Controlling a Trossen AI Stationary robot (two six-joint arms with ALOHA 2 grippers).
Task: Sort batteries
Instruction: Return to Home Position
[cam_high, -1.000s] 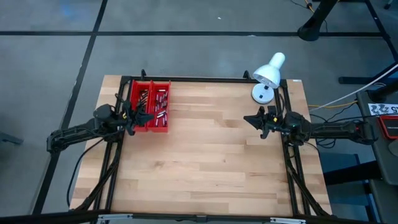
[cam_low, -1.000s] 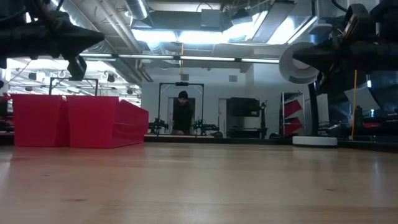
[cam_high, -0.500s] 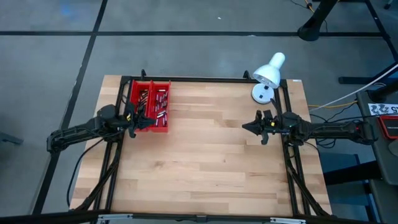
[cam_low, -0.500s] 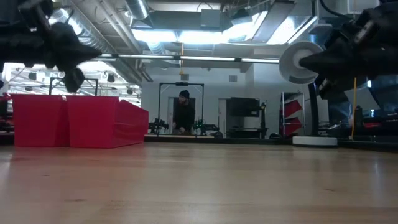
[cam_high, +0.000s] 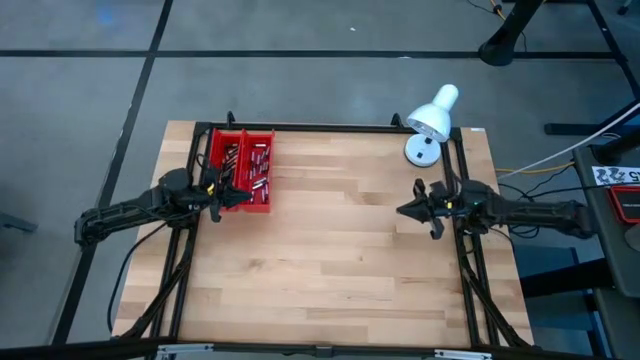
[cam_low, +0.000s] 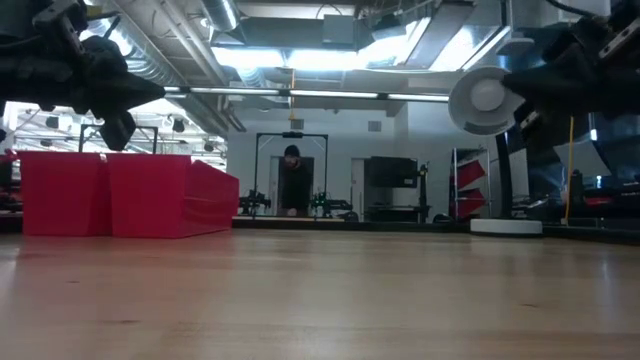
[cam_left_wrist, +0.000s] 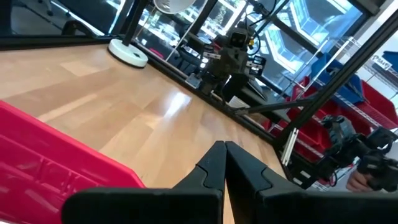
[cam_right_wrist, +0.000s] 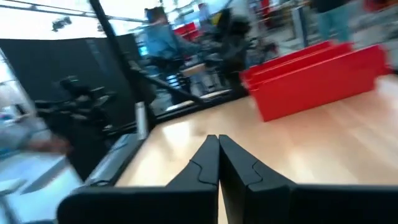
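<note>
Two red trays (cam_high: 241, 171) stand side by side at the table's far left; many small silvery batteries (cam_high: 259, 168) lie loose in both. My left gripper (cam_high: 243, 197) is shut and hovers over the trays' near end, above their rims in the low view (cam_low: 150, 88). Its wrist view shows the shut tips (cam_left_wrist: 224, 147) beside a red tray wall (cam_left_wrist: 56, 158). My right gripper (cam_high: 403, 211) is shut and hangs in the air near the table's right edge, pointing left. Its wrist view shows the trays (cam_right_wrist: 314, 76) far off past its tips (cam_right_wrist: 217, 138).
A white desk lamp (cam_high: 436, 113) stands on its round base (cam_high: 420, 151) at the far right corner, just beyond my right arm. A black frame runs along the table's edges (cam_high: 330, 127). Bare wood (cam_high: 330, 240) lies between the arms. A person (cam_low: 293, 180) stands far behind the table.
My right gripper has moved toward the table's near edge, staying near the right side. My left gripper has shifted slightly toward the near edge over the trays and dropped a little. Trays and batteries have stayed put.
</note>
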